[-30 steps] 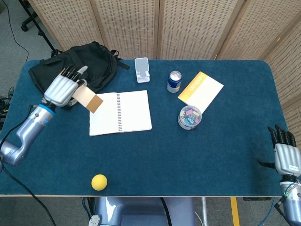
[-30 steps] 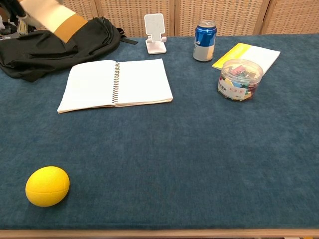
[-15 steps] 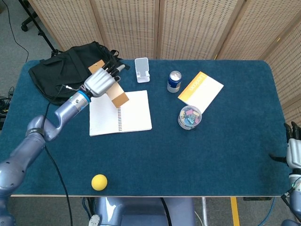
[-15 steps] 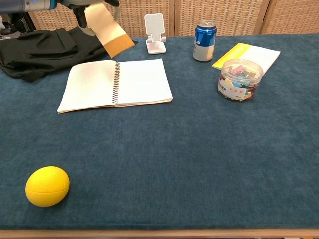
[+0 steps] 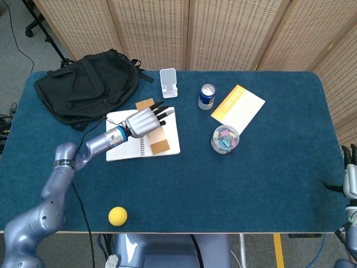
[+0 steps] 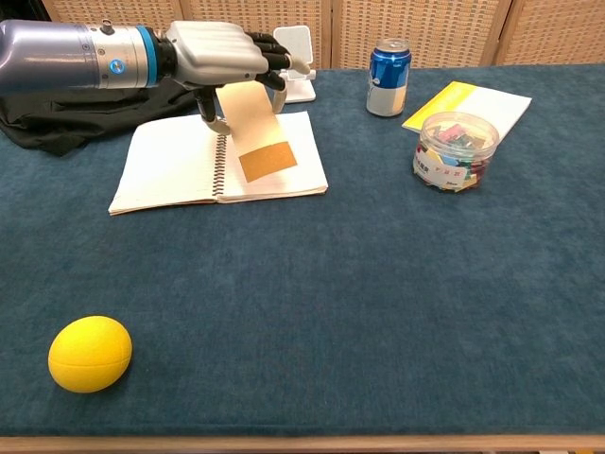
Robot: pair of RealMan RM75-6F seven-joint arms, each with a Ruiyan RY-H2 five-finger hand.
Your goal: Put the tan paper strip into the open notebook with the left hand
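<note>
The tan paper strip (image 6: 256, 132) hung from the left hand (image 6: 222, 57), pinched around its middle, pale along most of its length with a darker brown patch at the bottom. It sloped down over the right-hand page of the open notebook (image 6: 180, 165), its lower end at or just above the paper. The notebook, spiral-bound and white-paged, lay flat and spread open on the blue table, spine running away from the robot.

A blue-covered table (image 5: 268, 190) stands before woven tan folding screens (image 5: 223, 33) on grey floor (image 5: 14, 39).
</note>
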